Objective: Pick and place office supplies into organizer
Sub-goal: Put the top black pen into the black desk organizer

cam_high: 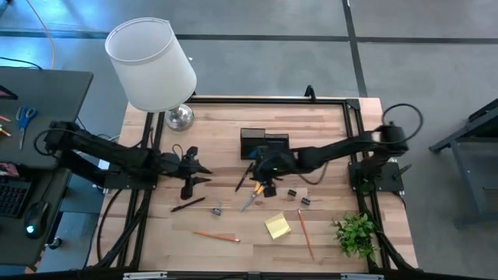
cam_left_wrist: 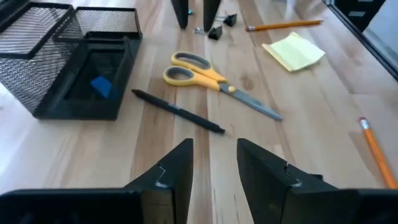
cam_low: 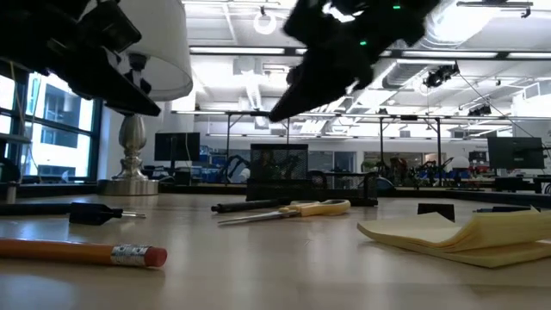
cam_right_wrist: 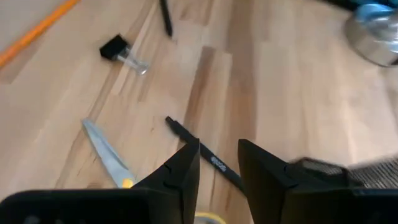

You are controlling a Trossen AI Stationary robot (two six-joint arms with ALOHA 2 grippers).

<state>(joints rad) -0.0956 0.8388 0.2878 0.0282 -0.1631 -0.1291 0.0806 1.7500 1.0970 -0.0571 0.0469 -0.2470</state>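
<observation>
The black mesh organizer (cam_high: 261,142) stands at the table's middle far side, with a blue eraser (cam_left_wrist: 101,86) inside it. In front of it lie the yellow-handled scissors (cam_high: 253,194) and a dark pen (cam_high: 243,177). My right gripper (cam_right_wrist: 217,152) hovers open above that pen (cam_right_wrist: 208,155), clear of the table. My left gripper (cam_left_wrist: 214,146) is open and empty, to the left of the organizer, above bare wood. A yellow sticky-note pad (cam_high: 277,225), two orange pencils (cam_high: 216,235) (cam_high: 305,232), another dark pen (cam_high: 188,204) and binder clips (cam_high: 292,192) lie flat nearer the front.
A white-shaded lamp (cam_high: 152,62) stands at the far left corner, its metal base (cam_high: 179,117) on the wood. A small green plant (cam_high: 358,233) sits at the near right corner. Another binder clip (cam_high: 216,208) lies left of the scissors. A side desk (cam_high: 31,117) holds blue-handled scissors.
</observation>
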